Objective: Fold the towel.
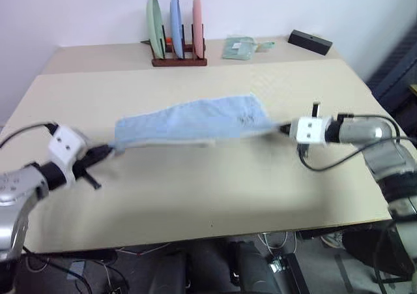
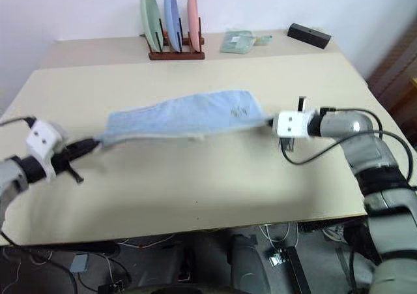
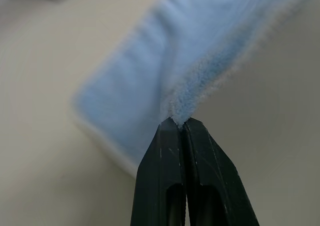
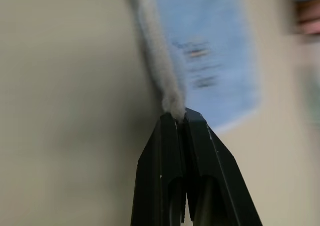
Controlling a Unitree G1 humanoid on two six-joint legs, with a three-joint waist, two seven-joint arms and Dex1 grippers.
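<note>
The light-blue towel (image 1: 192,123) hangs stretched between my two grippers above the middle of the table, its lower edge sagging toward the tabletop. My left gripper (image 1: 112,150) is shut on the towel's left corner, and in the left wrist view the terry cloth (image 3: 190,65) bunches out from between the closed fingertips (image 3: 165,136). My right gripper (image 1: 281,129) is shut on the right corner, where the cloth (image 4: 205,50) is pinched into a thin roll at the fingertips (image 4: 197,126).
A wooden rack (image 1: 178,60) with three upright plates stands at the table's far edge. Beside it lie a small pale-green folded item (image 1: 240,47) and a black box (image 1: 310,42). The beige table (image 1: 195,190) ends close in front of me.
</note>
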